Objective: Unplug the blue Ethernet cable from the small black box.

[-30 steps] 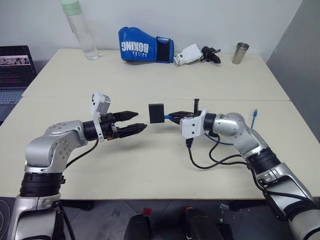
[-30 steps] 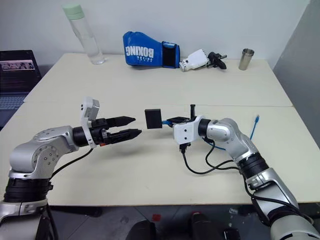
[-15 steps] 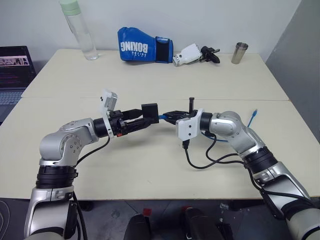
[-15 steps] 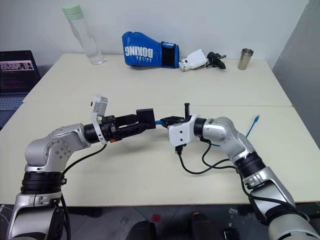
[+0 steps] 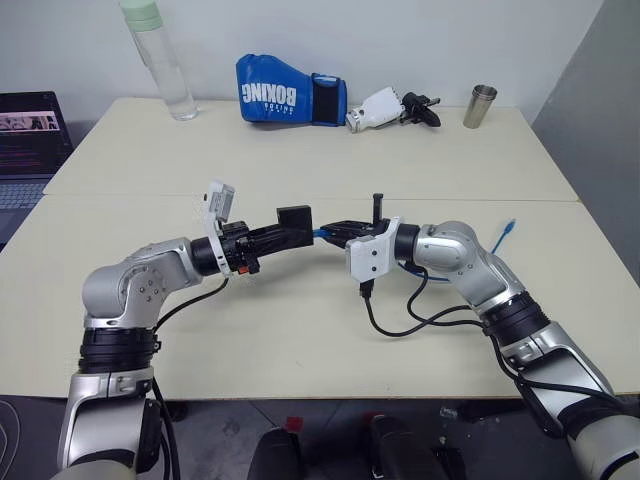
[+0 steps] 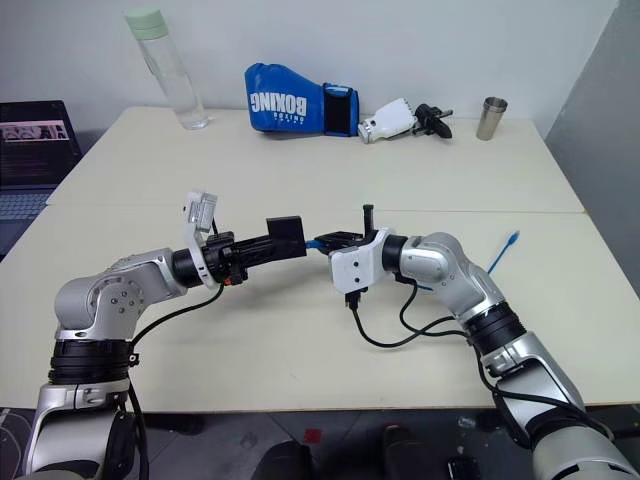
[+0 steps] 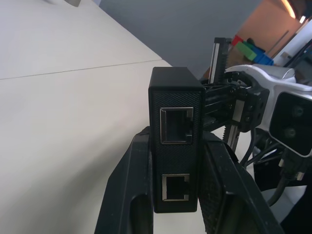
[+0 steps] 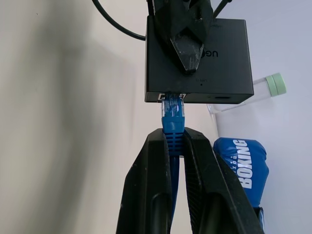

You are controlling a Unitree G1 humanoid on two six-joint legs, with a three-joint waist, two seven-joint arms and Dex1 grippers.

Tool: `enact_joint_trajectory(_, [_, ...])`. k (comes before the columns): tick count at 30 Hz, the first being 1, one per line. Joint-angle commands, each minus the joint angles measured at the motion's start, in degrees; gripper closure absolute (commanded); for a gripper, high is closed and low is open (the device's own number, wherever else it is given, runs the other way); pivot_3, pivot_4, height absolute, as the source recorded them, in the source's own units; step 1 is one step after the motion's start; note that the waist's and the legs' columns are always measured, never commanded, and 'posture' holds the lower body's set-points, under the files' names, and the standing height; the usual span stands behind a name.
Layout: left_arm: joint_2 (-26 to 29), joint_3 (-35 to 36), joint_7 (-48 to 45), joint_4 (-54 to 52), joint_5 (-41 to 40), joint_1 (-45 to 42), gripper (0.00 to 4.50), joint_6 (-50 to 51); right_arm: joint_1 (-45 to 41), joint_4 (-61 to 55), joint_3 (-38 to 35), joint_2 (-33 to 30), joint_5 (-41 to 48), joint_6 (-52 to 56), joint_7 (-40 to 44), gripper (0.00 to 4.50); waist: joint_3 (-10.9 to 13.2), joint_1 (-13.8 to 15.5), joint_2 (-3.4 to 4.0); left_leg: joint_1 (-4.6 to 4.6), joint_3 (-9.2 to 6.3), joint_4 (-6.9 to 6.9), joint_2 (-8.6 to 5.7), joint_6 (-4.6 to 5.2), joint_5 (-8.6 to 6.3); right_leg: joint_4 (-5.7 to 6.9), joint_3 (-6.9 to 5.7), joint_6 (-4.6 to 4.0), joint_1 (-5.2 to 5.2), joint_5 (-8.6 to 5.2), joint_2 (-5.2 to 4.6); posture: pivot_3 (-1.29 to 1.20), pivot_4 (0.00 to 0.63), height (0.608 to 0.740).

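Grippers are meeting above the middle of a cream table (image 5: 330, 340), with the small black box (image 5: 295, 217) suspended between them. The left gripper (image 7: 176, 161) is pinching the box by its two flat sides, its black fingers (image 7: 127, 195) pressed against the casing, and the box face turned toward that wrist is showing two empty network sockets, one above the other. The right gripper (image 8: 176, 146) is squeezing the blue Ethernet cable (image 8: 173, 127) just behind its plug, fingers closed tight on the blue boot; the clear plug tip is sitting in a socket on the box's far edge, directly ahead of those fingertips. Behind the right gripper, the cable is trailing back along the arm and its free end (image 5: 508, 229) is lying on the table beyond the right elbow. A black robot cable (image 5: 415, 320) is looping on the tabletop under the right forearm. Well beyond both hands, along the far edge, a blue boxing glove (image 5: 290, 91) is lying beside a spare white and black gripper unit (image 5: 392, 106), with a steel cup (image 5: 480, 106) farther out past the right hand and a clear water bottle (image 5: 160, 60) with a pale green cap standing past the left. A laptop (image 5: 25, 150) is sitting off the table on the left hand's outer side.
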Motion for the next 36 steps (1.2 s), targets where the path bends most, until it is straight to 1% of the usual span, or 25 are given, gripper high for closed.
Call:
enact_joint_trajectory(1, [0.1, 2.7, 0.6, -0.3, -2.4, -0.9, 3.70, 1.3, -1.4, -1.6, -0.6, 0.2, 0.5, -2.1, -0.6, 4.39, 0.0, 0.0, 0.00, 0.00, 0.00, 0.00, 0.00, 0.00, 0.00, 0.00, 0.00, 0.00, 0.00, 0.00, 0.00, 0.00, 0.150, 0.740])
enact_joint_trajectory(5, [0.2, 2.3, 0.4, -0.8, -2.3, -0.7, 3.70, 1.3, -0.9, -2.3, -0.3, 0.1, 2.9, -2.4, 1.9, 4.40, 0.0, 0.0, 0.00, 0.00, 0.00, 0.00, 0.00, 0.00, 0.00, 0.00, 0.00, 0.00, 0.01, 0.00, 0.00, 0.00, 0.150, 0.740])
enact_joint_trajectory(7, [0.4, 1.8, 0.0, -1.0, -2.0, -0.7, 3.70, 0.9, -0.8, -2.5, -0.3, -0.1, 3.0, -2.0, 2.3, 3.70, 0.0, 0.0, 0.00, 0.00, 0.00, 0.00, 0.00, 0.00, 0.00, 0.00, 0.00, 0.00, 0.01, 0.00, 0.00, 0.00, 0.150, 0.740])
enact_joint_trajectory(8, [0.6, 1.6, -0.3, -1.0, -1.8, -0.7, 3.70, 0.7, -0.8, -2.6, -0.3, -0.2, 2.9, -1.7, 2.6, 3.59, 0.0, 0.0, 0.00, 0.00, -0.01, 0.00, 0.00, -0.01, 0.00, 0.00, -0.01, 0.00, 0.01, 0.00, 0.00, 0.00, 0.150, 0.740])
enact_joint_trajectory(10, [0.8, 1.3, -0.6, -1.0, -1.4, -0.7, 3.70, 0.3, -0.8, -2.9, -0.3, -0.6, 2.7, -1.8, 2.9, 2.95, 0.0, 0.0, 0.00, 0.00, -0.01, 0.00, 0.00, -0.01, 0.00, 0.00, 0.00, 0.00, 0.00, 0.00, 0.00, 0.00, 0.150, 0.740])
enact_joint_trajectory(12, [1.3, 0.3, -1.5, -1.2, -0.1, -0.8, 3.70, -1.2, -0.4, -4.9, -0.6, -1.7, 4.1, -1.5, 5.0, 2.55, 0.0, 0.0, 0.00, 0.00, -0.01, 0.00, 0.00, -0.01, 0.00, 0.00, -0.01, 0.00, 0.01, 0.00, 0.00, 0.00, 0.150, 0.740])
enact_joint_trajectory(14, [1.9, -0.7, -2.4, -1.4, 1.1, -1.0, 3.70, -2.6, 0.0, -6.9, -1.1, -2.7, 5.5, -0.8, 7.0, 2.53, 0.0, 0.0, 0.00, 0.00, 0.00, 0.00, -0.01, -0.01, 0.00, -0.01, 0.00, 0.00, 0.00, 0.00, 0.00, 0.00, 0.150, 0.740])
enact_joint_trajectory(16, [2.8, -2.4, -3.8, -1.7, 3.2, -1.2, 3.70, -4.7, 1.0, -10.1, -2.2, -3.8, 9.6, 3.1, 10.4, 2.53, 0.0, 0.1, 0.00, 0.00, -0.01, 0.00, -0.01, -0.01, 0.00, -0.01, -0.01, 0.00, 0.01, 0.00, 0.00, 0.00, 0.150, 0.740])
enact_joint_trajectory(17, [3.5, -3.7, -5.0, -2.0, 4.5, -1.2, 3.70, -6.1, 1.7, -12.5, -2.8, -4.8, 13.0, 7.2, 13.4, 2.53, 0.0, 0.1, 0.00, -0.01, -0.02, 0.00, -0.01, -0.01, 0.00, -0.01, -0.02, 0.00, 0.01, 0.00, 0.00, 0.00, 0.150, 0.740])
enact_joint_trajectory(20, [5.5, -7.0, -8.9, -2.6, 8.0, -2.1, 3.70, -10.3, 3.0, -20.1, -4.9, -7.0, 24.1, 25.8, 21.1, 2.53, 0.0, 0.4, 0.01, 0.01, -0.04, 0.00, 0.00, -0.01, 0.00, -0.01, -0.03, 0.00, 0.04, 0.00, 0.00, 0.00, 0.150, 0.740])
enact_joint_trajectory(22, [5.9, -7.6, -10.5, -2.7, 8.0, -3.2, 3.70, -10.9, 2.9, -23.7, -6.5, -6.5, 30.5, 38.8, 21.8, 2.53, 0.0, 0.6, 0.01, 0.00, -0.05, 0.01, 0.00, -0.02, 0.01, -0.01, -0.05, 0.00, 0.04, 0.00, -0.01, 0.00, 0.150, 0.740])
enact_joint_trajectory(25, [7.0, -8.6, -13.2, -3.5, 8.6, -4.3, 3.70, -11.8, 1.9, -27.0, -8.2, -6.1, 37.9, 54.3, 22.2, 2.53, 0.0, 0.8, 0.01, 0.02, -0.04, 0.03, 0.01, 0.00, 0.00, 0.02, -0.05, 0.00, 0.03, 0.00, 0.00, 0.00, 0.150, 0.740])
enact_joint_trajectory(28, [8.0, -9.7, -15.6, -4.5, 9.1, -5.1, 3.70, -12.5, 0.5, -29.0, -9.7, -5.2, 44.5, 67.3, 21.4, 2.53, 0.0, 0.8, 0.01, 0.02, -0.03, 0.02, 0.01, 0.03, -0.02, 0.02, -0.03, -0.02, 0.01, -0.01, 0.04, 0.00, 0.150, 0.740])
enact_joint_trajectory(30, [8.3, -10.0, -16.5, -4.9, 9.2, -5.5, 3.70, -12.6, -0.7, -28.8, -10.0, -4.8, 46.1, 72.4, 20.6, 2.53, 0.0, 0.8, 0.01, 0.00, -0.04, 0.01, 0.01, 0.16, -0.09, 0.01, -0.04, -0.03, 0.00, -0.02, 0.04, 0.00, 0.150, 0.740])
enact_joint_trajectory(36, [8.7, -10.4, -17.6, -5.8, 9.7, -5.8, 3.70, -13.0, -3.1, -27.7, -9.5, -4.5, 48.2, 76.5, 21.1, 2.53, 0.0, 0.9, 0.01, -0.04, -0.05, 0.01, -0.02, 0.25, -0.14, -0.01, -0.05, -0.02, -0.02, -0.02, 0.05, 0.00, 0.150, 0.740])
